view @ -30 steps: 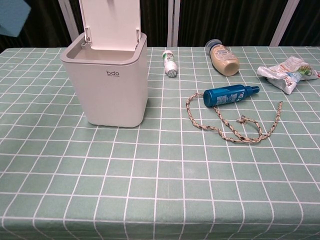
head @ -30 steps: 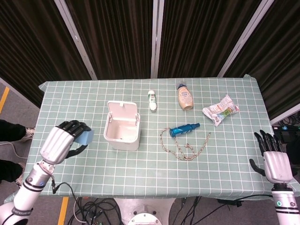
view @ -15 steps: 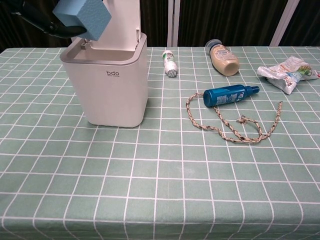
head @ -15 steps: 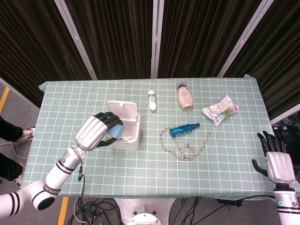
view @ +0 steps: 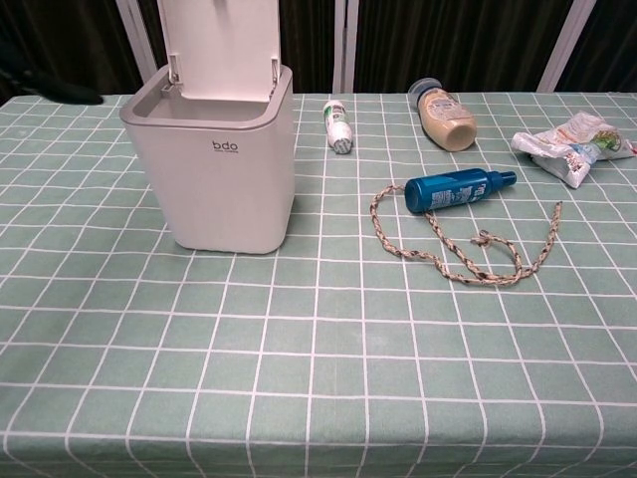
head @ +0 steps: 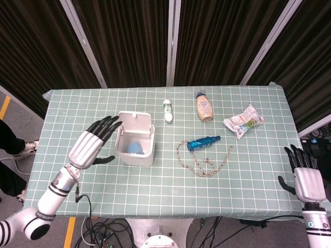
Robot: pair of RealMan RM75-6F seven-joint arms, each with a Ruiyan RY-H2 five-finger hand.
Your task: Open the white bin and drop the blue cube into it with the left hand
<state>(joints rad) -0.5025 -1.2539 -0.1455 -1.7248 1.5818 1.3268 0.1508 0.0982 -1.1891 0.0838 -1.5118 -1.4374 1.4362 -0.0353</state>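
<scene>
I see a table [head: 155, 191] under a green grid-patterned cloth, dark pleated curtains [head: 129, 41] with pale metal posts [head: 172, 41] behind, grey floor [head: 15, 111] beside.

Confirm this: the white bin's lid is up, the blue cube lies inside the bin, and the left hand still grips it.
Not quite. The head view shows the left hand open beside the white bin, fingers spread, holding nothing. The lid is up and the blue cube lies inside.
</scene>
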